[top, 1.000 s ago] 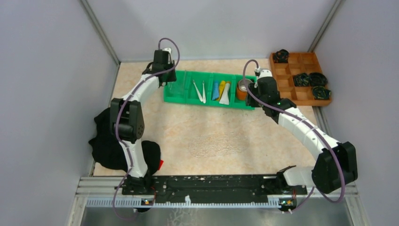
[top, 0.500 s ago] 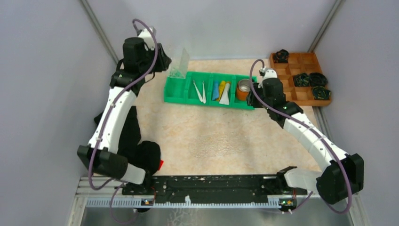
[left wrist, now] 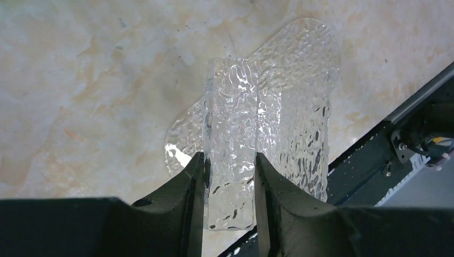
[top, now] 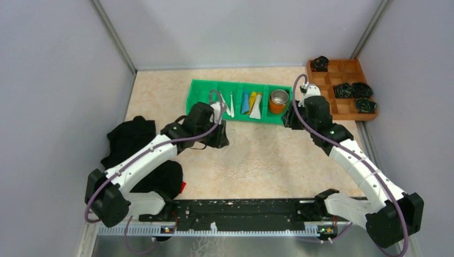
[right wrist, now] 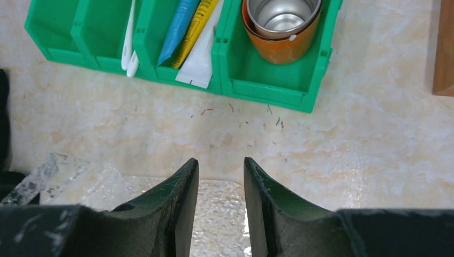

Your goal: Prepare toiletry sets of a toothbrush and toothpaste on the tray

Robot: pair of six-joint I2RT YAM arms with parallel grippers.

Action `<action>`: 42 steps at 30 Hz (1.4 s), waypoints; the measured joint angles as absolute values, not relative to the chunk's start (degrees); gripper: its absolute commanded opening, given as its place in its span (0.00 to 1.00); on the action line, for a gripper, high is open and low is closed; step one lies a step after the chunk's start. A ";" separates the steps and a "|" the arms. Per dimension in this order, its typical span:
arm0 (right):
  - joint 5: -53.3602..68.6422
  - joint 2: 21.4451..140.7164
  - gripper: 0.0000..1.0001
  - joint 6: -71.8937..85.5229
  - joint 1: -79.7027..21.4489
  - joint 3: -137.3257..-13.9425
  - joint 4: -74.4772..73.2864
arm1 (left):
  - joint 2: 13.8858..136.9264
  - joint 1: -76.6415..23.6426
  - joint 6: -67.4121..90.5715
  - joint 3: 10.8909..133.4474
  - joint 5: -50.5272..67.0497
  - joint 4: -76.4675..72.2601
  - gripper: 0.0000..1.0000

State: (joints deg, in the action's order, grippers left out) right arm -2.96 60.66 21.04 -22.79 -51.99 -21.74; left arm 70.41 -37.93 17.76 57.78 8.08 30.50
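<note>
The left fingers (left wrist: 179, 211) are clamped on a clear plastic holder, one finger on each side of its whole width. The holder hangs steeply from that grip above the clear tray lying on the worktop (left wrist: 80, 80), in front of the green bin (right wrist: 267, 85); I cannot tell whether its far end touches the surface. The right fingers (right wrist: 179, 209) stand apart with nothing between them, near the bin's right end.

The step in hand looks like setting the holder down on the tray. To do it well, level the holder so its open side faces up, lower it until the base lies flat, and only then part the fingers, since a slick plastic holder released early would likely tip or skid. Leave it close to the bin, where the toothbrushes (right wrist: 130, 37) and toothpaste tubes (right wrist: 182, 21) wait in neighbouring compartments, within both arms' reach.
</note>
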 measured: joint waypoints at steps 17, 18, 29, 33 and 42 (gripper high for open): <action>-2.04 57.19 0.37 21.26 -22.79 -50.54 -24.86 | 85.36 -46.54 9.43 55.31 -1.39 12.97 0.08; -2.02 57.19 0.37 21.26 -22.79 -50.26 -24.97 | 85.82 -46.63 8.97 55.57 -1.30 12.36 0.14; -0.67 59.51 0.39 21.06 -22.76 -49.45 -24.95 | 86.43 -47.55 6.48 58.13 0.14 16.25 0.58; 0.99 62.19 0.39 21.04 -22.79 -49.45 -24.86 | 84.42 -47.53 5.93 61.25 -1.93 19.70 0.70; 4.62 69.69 0.38 20.47 -26.15 -49.47 -23.03 | 83.07 -47.51 8.34 67.83 -7.70 25.36 0.13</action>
